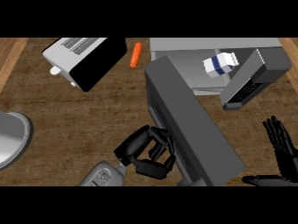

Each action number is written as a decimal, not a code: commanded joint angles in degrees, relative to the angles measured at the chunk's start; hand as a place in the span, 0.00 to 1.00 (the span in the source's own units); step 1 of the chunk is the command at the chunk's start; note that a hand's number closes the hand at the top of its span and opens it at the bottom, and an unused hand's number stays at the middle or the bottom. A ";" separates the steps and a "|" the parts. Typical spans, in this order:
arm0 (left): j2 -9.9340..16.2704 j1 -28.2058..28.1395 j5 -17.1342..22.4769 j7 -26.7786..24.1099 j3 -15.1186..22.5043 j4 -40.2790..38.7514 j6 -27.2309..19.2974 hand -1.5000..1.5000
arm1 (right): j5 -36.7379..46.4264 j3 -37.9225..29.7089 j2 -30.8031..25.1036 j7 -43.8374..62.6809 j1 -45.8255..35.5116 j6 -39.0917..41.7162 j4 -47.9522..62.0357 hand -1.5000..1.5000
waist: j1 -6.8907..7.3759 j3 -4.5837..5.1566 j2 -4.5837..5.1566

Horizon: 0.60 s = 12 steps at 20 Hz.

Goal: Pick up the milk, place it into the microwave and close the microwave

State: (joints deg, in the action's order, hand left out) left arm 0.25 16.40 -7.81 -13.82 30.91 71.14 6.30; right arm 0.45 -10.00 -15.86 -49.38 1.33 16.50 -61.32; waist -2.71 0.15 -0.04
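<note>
One milk carton [218,64] lies tilted inside the microwave [196,48] at the counter's [80,113] far edge. The microwave door [190,124] swings wide toward the near edge. The left hand [144,151] curls against its outer face, holding nothing; the right hand [286,153] rests open near the right edge. One toaster [86,59] and one carrot [136,55] sit at the far edge.

The counter [80,113] looked like dark brown wood with a matt, finely grained top, edged by a paler wooden strip at the left. The microwave [196,48] had smooth, matt grey walls like painted metal, and its open door [190,127] was a flat dark grey panel. The milk [220,64] carton looked like white paper card with a blue band. The toaster [80,57] showed pale metal and a glossy black side. The carrot [136,55] was smooth orange. Both hands looked like black plastic, slightly shiny.
</note>
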 commanded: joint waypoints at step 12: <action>-0.23 11.27 19.66 -14.84 17.96 -21.84 -23.68 1.00 | -14.11 0.91 -6.36 9.15 6.79 12.57 -23.10 0.00 | -4.42 0.19 1.03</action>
State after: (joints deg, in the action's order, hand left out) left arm 0.32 26.62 7.09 -26.66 44.36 52.91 -13.50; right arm -10.23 -8.41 -19.99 -41.03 7.64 24.19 -80.51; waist -5.91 0.28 0.65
